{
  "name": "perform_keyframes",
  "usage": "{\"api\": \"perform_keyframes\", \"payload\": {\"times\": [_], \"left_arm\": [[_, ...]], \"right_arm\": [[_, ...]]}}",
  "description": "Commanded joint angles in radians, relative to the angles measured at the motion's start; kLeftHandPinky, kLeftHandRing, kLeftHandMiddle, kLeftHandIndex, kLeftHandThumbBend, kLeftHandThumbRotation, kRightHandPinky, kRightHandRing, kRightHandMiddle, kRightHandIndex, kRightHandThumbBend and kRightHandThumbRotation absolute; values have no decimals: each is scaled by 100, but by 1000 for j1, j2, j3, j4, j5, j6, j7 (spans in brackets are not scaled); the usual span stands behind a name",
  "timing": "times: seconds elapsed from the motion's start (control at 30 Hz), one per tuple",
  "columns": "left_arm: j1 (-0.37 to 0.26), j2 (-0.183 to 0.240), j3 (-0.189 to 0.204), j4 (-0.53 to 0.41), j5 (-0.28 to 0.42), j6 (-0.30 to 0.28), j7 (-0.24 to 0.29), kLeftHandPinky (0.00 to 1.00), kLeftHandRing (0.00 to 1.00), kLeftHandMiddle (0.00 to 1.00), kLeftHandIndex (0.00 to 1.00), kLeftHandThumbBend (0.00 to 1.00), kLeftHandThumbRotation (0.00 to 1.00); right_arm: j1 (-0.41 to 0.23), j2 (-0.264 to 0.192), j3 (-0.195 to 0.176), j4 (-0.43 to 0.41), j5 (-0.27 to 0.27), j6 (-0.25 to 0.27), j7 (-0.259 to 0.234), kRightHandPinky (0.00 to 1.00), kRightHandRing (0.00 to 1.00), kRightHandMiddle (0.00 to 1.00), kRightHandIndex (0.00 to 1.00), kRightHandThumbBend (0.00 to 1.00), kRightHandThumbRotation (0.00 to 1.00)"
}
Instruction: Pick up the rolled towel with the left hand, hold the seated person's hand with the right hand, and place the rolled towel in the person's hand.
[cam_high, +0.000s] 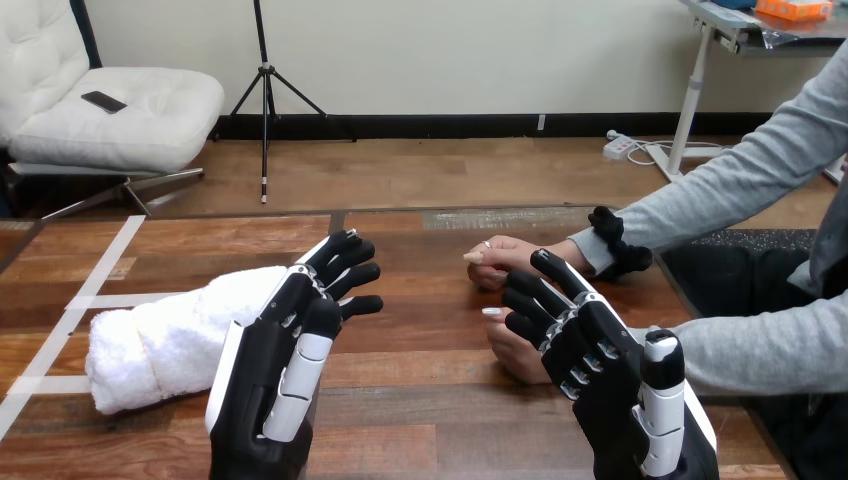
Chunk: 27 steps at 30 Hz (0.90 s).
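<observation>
lying on the brown wooden table (420, 400), a rolled white towel (150, 335) is noted beside the left hand (265, 370); that hand and the right hand (600, 360) are held open, empty.

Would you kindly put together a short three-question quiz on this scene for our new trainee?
1. True or false: the rolled towel is already lifted off the table.
2. Multiple choice: the left hand is
A) open, at the towel's right end
B) shut on the towel
C) over the person's hands
3. Fill in: the person's hand nearer the robot is partly hidden behind the robot's ____ hand.

Key: 1 false, the towel rests on the table; 2 A; 3 right, since the right hand stands in front of it.
</observation>
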Motion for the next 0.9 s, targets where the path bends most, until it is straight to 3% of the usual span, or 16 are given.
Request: {"api": "perform_keyframes", "payload": {"times": [0.0,0.67,0.87], "left_arm": [[-35,-1,-9,-28,9,-12,6,70,79,81,80,72,82],[-49,8,-3,-23,34,-7,25,69,79,81,81,75,83],[-62,38,7,-30,67,8,30,71,80,82,82,77,84]], "right_arm": [[-33,11,4,-36,16,-19,4,93,90,89,92,84,100],[-42,13,2,-34,15,-13,-1,91,89,89,91,84,100],[-46,15,5,-32,17,-13,1,91,90,89,91,84,100]]}}
